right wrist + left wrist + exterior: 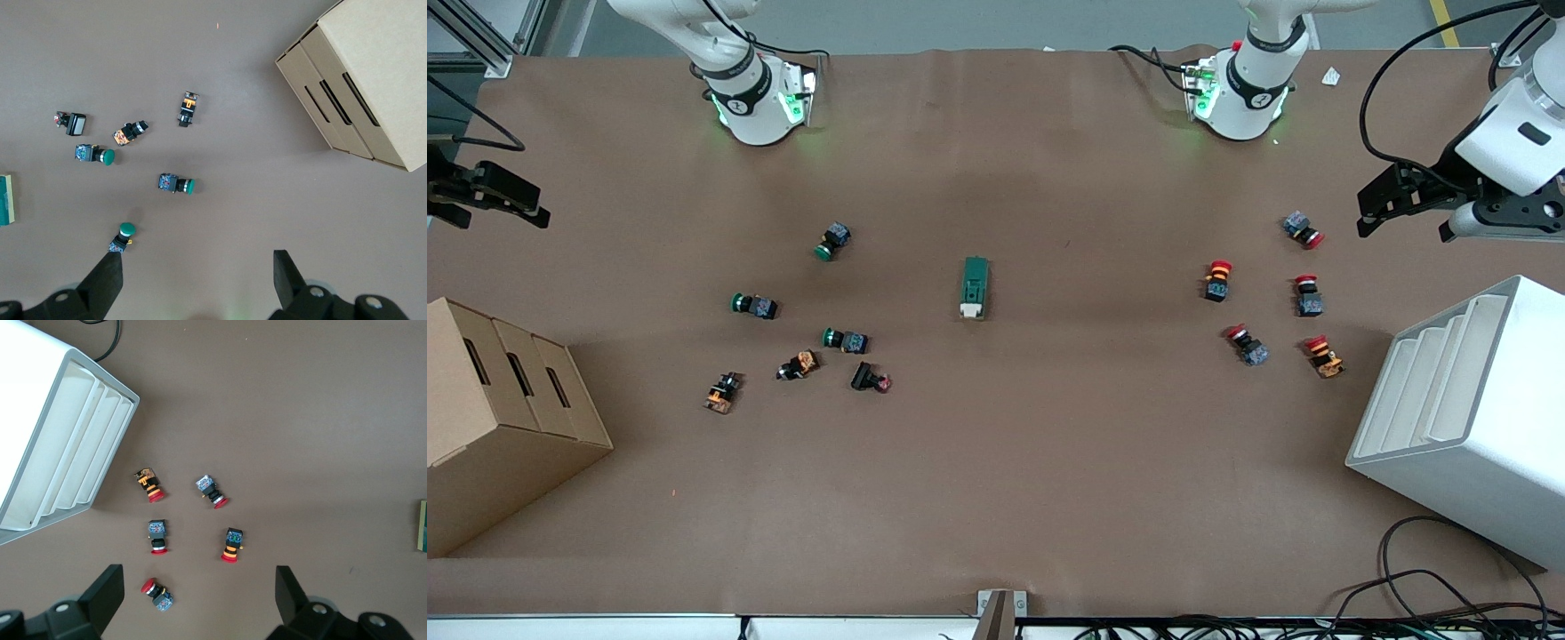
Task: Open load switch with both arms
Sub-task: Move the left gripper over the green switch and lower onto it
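A: Status? Where's the load switch [975, 288]?

B: Mid-table, lying flat on the brown mat, white toggle end toward the front camera. Nothing touching it. Looks like the approach step hasn't started.

A: Grippers?

B: Left gripper [1396, 197] hangs over the table's edge at the left arm's end, well apart from the switch, fingers [107, 593] spread, holding nothing. Right gripper [494, 197] is over the edge at the right arm's end, also spread and empty; its fingers [107, 280] frame bare mat and a green push-button.

A: Next move?

B: My read: both arms travel in to the switch. One pins the green body, the other works the white toggle. It's small, so they'll crowd each other; come in from each arm's own end.

A: Obstacles?

B: Red-capped push-buttons [1217, 279] lie between the switch and the left arm's end; green [832, 241] and orange ones [799, 364] toward the right arm's end. None near the switch. White rack [1467, 418] and cardboard box [498, 418] sit at the table ends, well apart from it. Cross above the buttons and the path should be free.
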You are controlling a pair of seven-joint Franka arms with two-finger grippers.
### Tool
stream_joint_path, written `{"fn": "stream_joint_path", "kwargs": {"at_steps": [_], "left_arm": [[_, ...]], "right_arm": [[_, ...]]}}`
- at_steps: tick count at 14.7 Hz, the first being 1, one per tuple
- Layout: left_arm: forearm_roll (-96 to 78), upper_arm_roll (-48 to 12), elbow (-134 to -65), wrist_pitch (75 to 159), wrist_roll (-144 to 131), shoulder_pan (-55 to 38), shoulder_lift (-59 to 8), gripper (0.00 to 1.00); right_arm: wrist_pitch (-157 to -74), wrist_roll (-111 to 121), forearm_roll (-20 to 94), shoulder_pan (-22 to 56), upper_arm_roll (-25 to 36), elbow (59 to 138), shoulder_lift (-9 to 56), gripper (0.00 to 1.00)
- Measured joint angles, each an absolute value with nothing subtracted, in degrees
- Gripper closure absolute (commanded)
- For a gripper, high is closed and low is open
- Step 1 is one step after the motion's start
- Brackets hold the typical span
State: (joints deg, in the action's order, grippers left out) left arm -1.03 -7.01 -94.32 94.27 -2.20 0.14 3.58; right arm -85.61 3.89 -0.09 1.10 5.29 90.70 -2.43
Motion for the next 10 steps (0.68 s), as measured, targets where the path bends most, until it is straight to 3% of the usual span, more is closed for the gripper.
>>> {"fn": "stream_joint_path", "kwargs": {"at_steps": [6, 10], "left_arm": [[-1.03, -8.83, -92.22, 94.35, -4.31, -1.52, 1.18, 0.0], [-0.47, -14.98, -90.21, 97.27, -15.31, -4.56, -5.04, 0.0]], "right_arm": [[-85.61, 3.89, -0.09, 1.1, 5.29, 90.65, -2.43, 0.0], [-85.64, 3.89, -0.09, 1.15, 5.25, 90.47, -2.42, 0.0]]}}
